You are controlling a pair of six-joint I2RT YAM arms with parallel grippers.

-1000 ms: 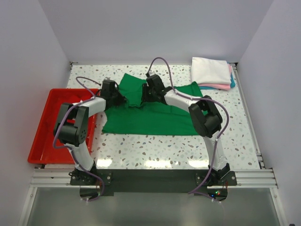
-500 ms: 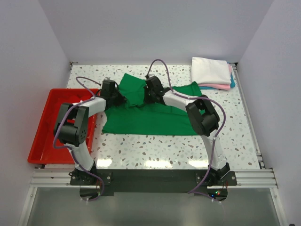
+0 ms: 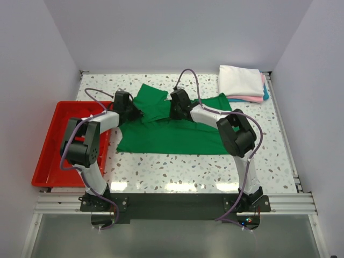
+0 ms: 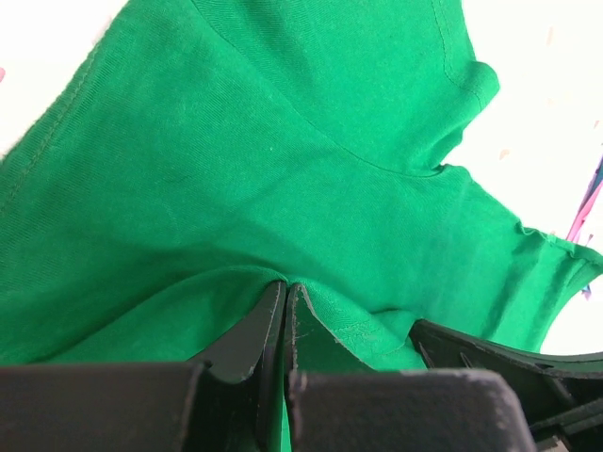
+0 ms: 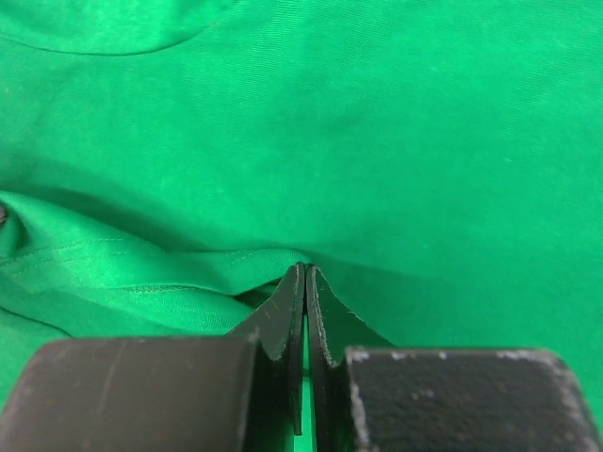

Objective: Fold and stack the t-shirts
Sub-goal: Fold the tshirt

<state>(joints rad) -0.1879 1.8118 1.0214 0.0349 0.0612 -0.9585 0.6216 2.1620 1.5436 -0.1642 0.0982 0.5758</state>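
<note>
A bright green t-shirt (image 3: 172, 134) lies spread in the middle of the table, its upper part folded over into a raised flap (image 3: 153, 102). My left gripper (image 3: 136, 113) is shut on the flap's left edge; in the left wrist view the jaws (image 4: 285, 284) pinch green cloth. My right gripper (image 3: 172, 112) is shut on the flap's right edge; the right wrist view shows the jaws (image 5: 304, 270) closed on a green fold. A stack of folded t-shirts sits at the back right: white (image 3: 240, 80) on top, pink (image 3: 248, 99) and light blue (image 3: 265, 94) under it.
A red plastic tray (image 3: 49, 156) stands at the left edge of the table, beside the left arm. White walls close in the table on three sides. Purple cables loop over both arms.
The right gripper has moved slightly to the right, and the left one has hardly moved. The green flap between them is stretched wider.
</note>
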